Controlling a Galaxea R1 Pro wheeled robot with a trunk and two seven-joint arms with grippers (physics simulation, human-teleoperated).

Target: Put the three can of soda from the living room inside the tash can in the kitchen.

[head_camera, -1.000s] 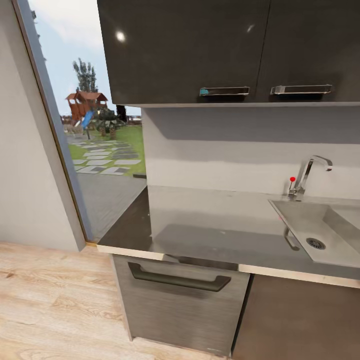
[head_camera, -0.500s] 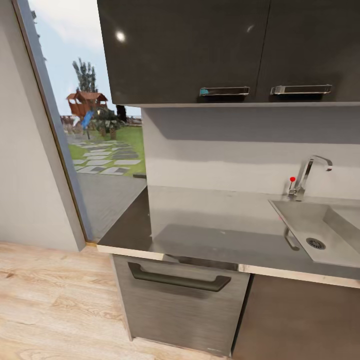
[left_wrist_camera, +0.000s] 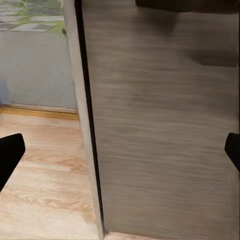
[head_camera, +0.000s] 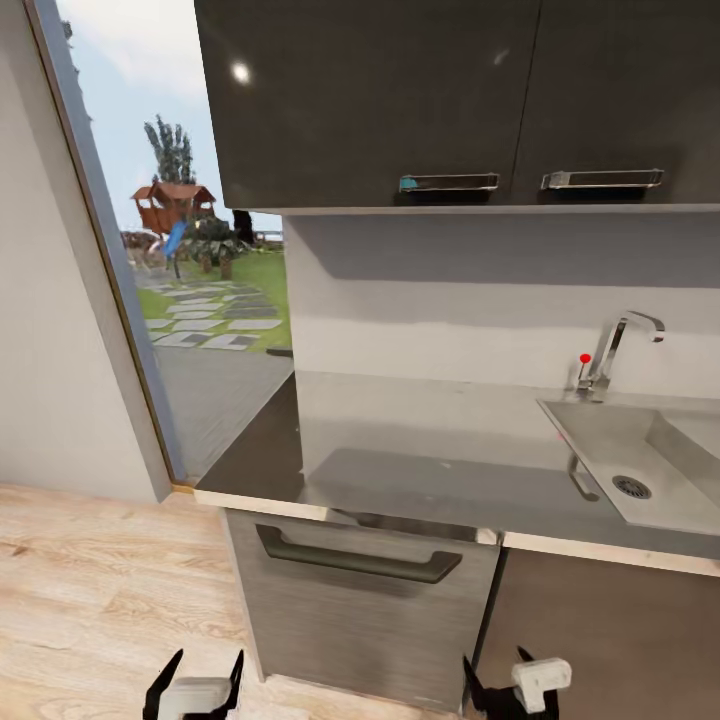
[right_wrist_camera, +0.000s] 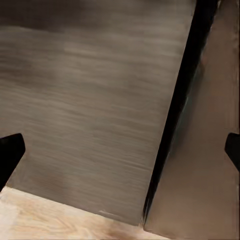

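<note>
Grippers [head_camera: 195, 682] [head_camera: 500, 685] low, seemingly spread, empty.

I see my left gripper [head_camera: 195, 672] and right gripper [head_camera: 497, 678] low, both with fingers spread and empty.

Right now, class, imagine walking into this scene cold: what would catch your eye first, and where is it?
First the bright garden with a playground seen through the tall window at the left. Next, the dark glossy upper cabinets above the grey steel counter, with the chrome tap and sink at the right. At the bottom edge, the left gripper and right gripper face the lower cabinet.
</note>
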